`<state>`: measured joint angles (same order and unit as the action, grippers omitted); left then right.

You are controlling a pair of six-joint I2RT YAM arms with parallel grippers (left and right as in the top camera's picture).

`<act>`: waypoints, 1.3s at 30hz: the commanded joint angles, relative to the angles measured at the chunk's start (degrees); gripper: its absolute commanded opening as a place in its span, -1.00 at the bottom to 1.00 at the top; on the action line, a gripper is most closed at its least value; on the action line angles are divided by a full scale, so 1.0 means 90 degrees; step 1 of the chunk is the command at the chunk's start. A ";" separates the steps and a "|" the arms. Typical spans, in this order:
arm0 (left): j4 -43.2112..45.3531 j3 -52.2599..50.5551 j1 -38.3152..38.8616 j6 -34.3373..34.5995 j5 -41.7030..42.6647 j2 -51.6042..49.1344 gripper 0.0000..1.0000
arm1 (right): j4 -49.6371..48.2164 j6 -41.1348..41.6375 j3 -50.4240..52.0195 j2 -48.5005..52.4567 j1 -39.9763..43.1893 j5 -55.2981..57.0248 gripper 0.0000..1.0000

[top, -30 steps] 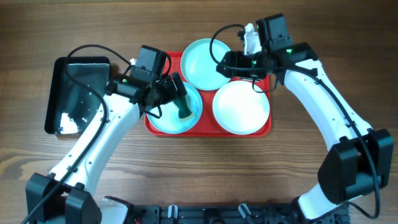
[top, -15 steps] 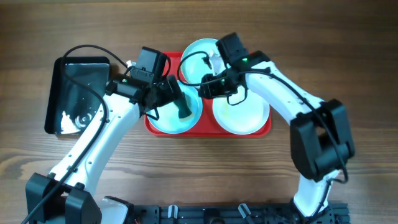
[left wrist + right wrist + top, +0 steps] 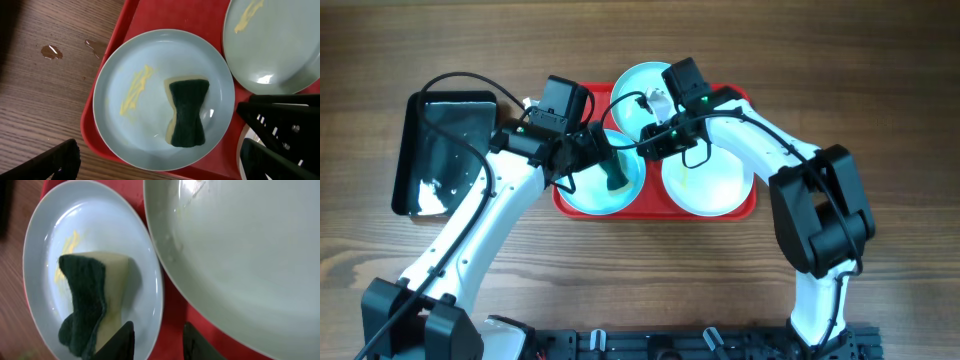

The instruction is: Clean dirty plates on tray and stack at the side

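The red tray [image 3: 582, 203] holds three plates. The front-left plate [image 3: 588, 196] has a yellow smear and a dark green and yellow sponge [image 3: 615, 178] lying on it. It also shows in the left wrist view [image 3: 150, 135], with the sponge [image 3: 187, 112] in it. My left gripper [image 3: 592, 158] hovers over this plate, open and empty [image 3: 160, 170]. My right gripper [image 3: 642, 148] is open, with its fingers [image 3: 157, 340] on either side of this plate's [image 3: 100, 225] right rim, beside the sponge [image 3: 87, 297]. The back plate [image 3: 638, 95] and the whiter front-right plate [image 3: 715, 185] lie flat on the tray.
A glossy black tray [image 3: 445, 150] with white reflections lies on the table left of the red tray. Water drops [image 3: 52, 51] lie on the wood beside the red tray. The back plate [image 3: 280, 45] has a yellow smear.
My right arm has swung from the tray's back right corner leftward, bringing its gripper to the sponge plate's rim. The left arm, the plates and the sponge have not moved.
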<state>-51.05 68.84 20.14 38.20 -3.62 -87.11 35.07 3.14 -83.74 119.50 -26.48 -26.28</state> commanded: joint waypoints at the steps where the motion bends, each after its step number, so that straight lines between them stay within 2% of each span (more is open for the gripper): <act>1: -0.0007 -0.0041 -0.0007 -0.0027 -0.0129 -0.0051 1.00 | -0.0083 0.0005 -0.0109 0.0330 -0.0022 -0.0075 -0.44; 14: -0.0250 -0.0041 -0.0002 -0.0029 0.0236 -0.0554 1.00 | -0.0223 0.0272 -0.0109 0.0474 -0.0022 -0.0078 -0.74; 17: -0.0287 -0.0041 -0.0002 -0.0027 0.0228 -0.0692 1.00 | -0.0223 0.0345 -0.0109 0.0481 -0.0022 -0.0080 -0.74; 22: -0.0299 -0.0041 -0.0019 -0.0027 0.0226 -0.0746 1.00 | -0.0136 0.0471 -0.0109 0.0488 -0.0022 -0.0080 -0.48; 28: -0.0313 -0.0041 -0.0019 -0.0027 0.0226 -0.0753 1.00 | 0.0015 0.0505 -0.0109 0.0488 -0.0022 -0.0083 -0.50; 30: -0.0316 -0.0041 -0.0019 -0.0029 0.0228 -0.0753 0.99 | 0.0012 0.0503 -0.0109 0.0491 -0.0022 -0.0080 -0.63; 34: -0.0406 -0.0041 -0.0002 -0.0027 0.0359 -0.0809 1.00 | -0.0007 0.0508 -0.0109 0.0612 -0.0022 -0.0080 -0.70; 37: -0.0389 -0.0041 -0.0002 -0.0029 0.0474 -0.0993 0.99 | 0.0012 0.0656 -0.0109 0.0702 -0.0027 -0.0083 -0.87; 39: -0.0376 -0.0041 -0.0002 -0.0032 0.0534 -0.1127 0.87 | -0.0019 0.0665 -0.0109 0.0714 -0.0027 -0.0083 -0.89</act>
<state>-54.46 68.84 20.14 38.13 -0.54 -94.83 35.05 8.36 -84.09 122.96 -26.61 -28.27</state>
